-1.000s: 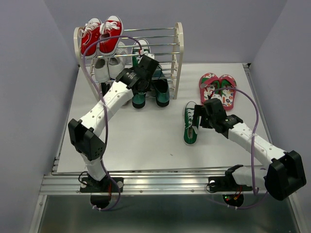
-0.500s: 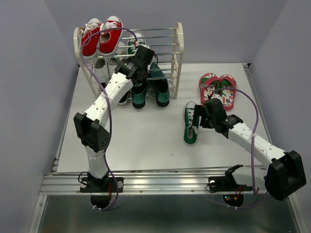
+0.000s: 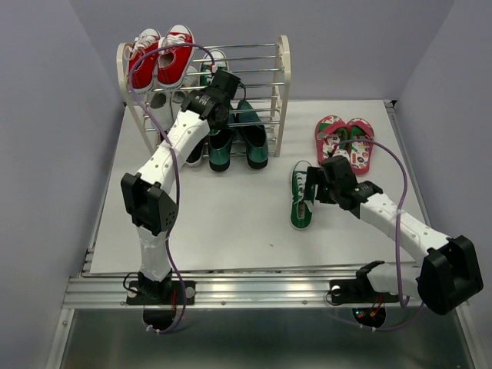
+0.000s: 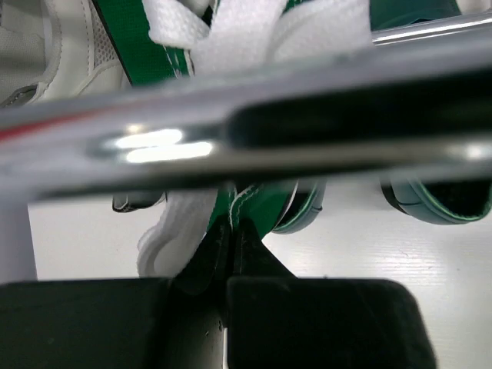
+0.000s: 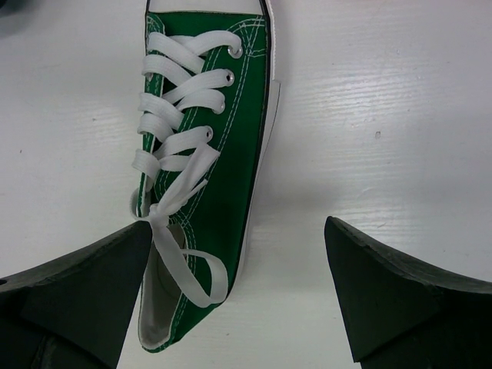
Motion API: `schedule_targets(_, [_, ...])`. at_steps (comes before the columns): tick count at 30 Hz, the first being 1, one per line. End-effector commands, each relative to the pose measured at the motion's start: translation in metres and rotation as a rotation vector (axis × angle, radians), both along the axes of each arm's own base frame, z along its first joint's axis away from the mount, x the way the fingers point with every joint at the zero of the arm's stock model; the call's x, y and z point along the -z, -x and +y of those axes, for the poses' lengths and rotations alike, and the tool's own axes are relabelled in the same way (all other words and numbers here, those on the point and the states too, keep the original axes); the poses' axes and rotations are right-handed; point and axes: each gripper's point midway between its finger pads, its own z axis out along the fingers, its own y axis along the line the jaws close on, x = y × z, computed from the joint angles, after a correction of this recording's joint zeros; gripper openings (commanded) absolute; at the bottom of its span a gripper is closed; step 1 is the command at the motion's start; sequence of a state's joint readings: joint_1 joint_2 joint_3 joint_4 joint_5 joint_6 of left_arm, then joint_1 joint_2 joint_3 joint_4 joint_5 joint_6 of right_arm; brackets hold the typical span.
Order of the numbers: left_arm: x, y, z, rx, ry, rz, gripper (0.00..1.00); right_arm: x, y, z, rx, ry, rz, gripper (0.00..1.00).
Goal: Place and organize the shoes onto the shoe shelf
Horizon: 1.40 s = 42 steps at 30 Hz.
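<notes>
- Our left gripper [image 4: 231,231] is pinched fully closed on the held green sneaker [image 4: 257,207], nipping the canvas beside the white laces. We judge this thin pinch was chosen so the shoe can be steered between the rods.
- That sneaker is at the shoe shelf [image 3: 283,77], which stands at 11 o'clock on the table [image 3: 231,231]. It sits around the middle tier, and a silver rod [image 4: 307,100] crosses close in front of the wrist camera. We cannot tell whether its sole is resting on the rods yet.
- The red sneakers [image 3: 160,55] fill the 9 o'clock end of the top tier, and a white sneaker [image 4: 46,46] lies beside the held shoe. We think that is why the green one goes in toward the 3 o'clock side of them.
- The teal loafers [image 3: 254,142] stand at the foot of the shelf, heels toward 6 o'clock. Whether they are on the lowest rods or on the table is unclear.
- Our right gripper [image 5: 237,227] has its jaws spread wide and holds nothing. It hovers over the heel of the loose green sneaker [image 5: 207,154], which lies just toward 3 o'clock from the table's middle, toe to 12 o'clock. We judge it is lined up to take this 2nd shoe of the pair.
- The flip-flops [image 3: 344,138] lie side by side at 2 o'clock, well apart from the shelf and untouched.
</notes>
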State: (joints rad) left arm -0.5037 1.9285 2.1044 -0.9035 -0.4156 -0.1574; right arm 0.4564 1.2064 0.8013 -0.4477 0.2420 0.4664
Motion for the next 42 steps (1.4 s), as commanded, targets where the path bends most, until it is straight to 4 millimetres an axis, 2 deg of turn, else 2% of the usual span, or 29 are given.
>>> schedule_targets(1, [-0.059, -0.034, 0.014, -0.088, 0.05, -0.23, 0.0, -0.003, -0.007, -0.001, -0.001, 0.001, -0.03, 1.0])
schedule_targets(13, [-0.039, -0.042, 0.01, -0.072, 0.032, -0.187, 0.0, -0.003, -0.008, -0.001, -0.002, 0.009, -0.027, 1.0])
schedule_targets(14, [-0.038, -0.042, 0.009, -0.073, 0.033, -0.184, 0.04, -0.002, -0.008, -0.002, -0.002, 0.012, -0.027, 1.0])
schedule_targets(15, [-0.038, -0.042, 0.01, -0.077, 0.036, -0.186, 0.16, -0.003, -0.008, -0.001, -0.002, 0.009, -0.027, 1.0])
schedule_targets(18, [-0.04, -0.042, 0.01, -0.077, 0.041, -0.188, 0.32, -0.003, -0.009, -0.001, -0.005, 0.006, -0.029, 1.0])
schedule_targets(24, [-0.044, -0.041, 0.009, -0.072, 0.058, -0.195, 0.48, -0.01, -0.008, 0.004, -0.028, -0.019, -0.04, 1.0])
schedule_targets(26, [-0.045, -0.04, 0.009, -0.066, 0.062, -0.196, 0.49, -0.015, -0.008, 0.005, -0.033, -0.027, -0.054, 1.0])
schedule_targets(27, [-0.048, -0.04, 0.008, -0.062, 0.066, -0.204, 0.49, -0.015, -0.007, 0.005, -0.032, -0.025, -0.053, 1.0])
schedule_targets(32, [-0.044, -0.04, 0.007, -0.054, 0.066, -0.198, 0.31, -0.016, -0.006, 0.003, -0.029, -0.022, -0.059, 1.0])
schedule_targets(33, [-0.042, -0.04, 0.007, -0.055, 0.065, -0.194, 0.18, -0.016, -0.006, 0.003, -0.029, -0.022, -0.059, 1.0])
schedule_targets(35, [-0.041, -0.04, 0.007, -0.057, 0.067, -0.191, 0.01, -0.016, -0.006, 0.002, -0.027, -0.021, -0.062, 1.0])
schedule_targets(41, [-0.052, -0.037, 0.007, -0.067, 0.099, -0.226, 0.0, -0.015, -0.005, 0.002, -0.03, -0.02, -0.058, 1.0])
schedule_targets(42, [-0.062, -0.034, 0.008, -0.067, 0.115, -0.251, 0.0, -0.015, -0.006, 0.003, -0.031, -0.023, -0.06, 1.0])
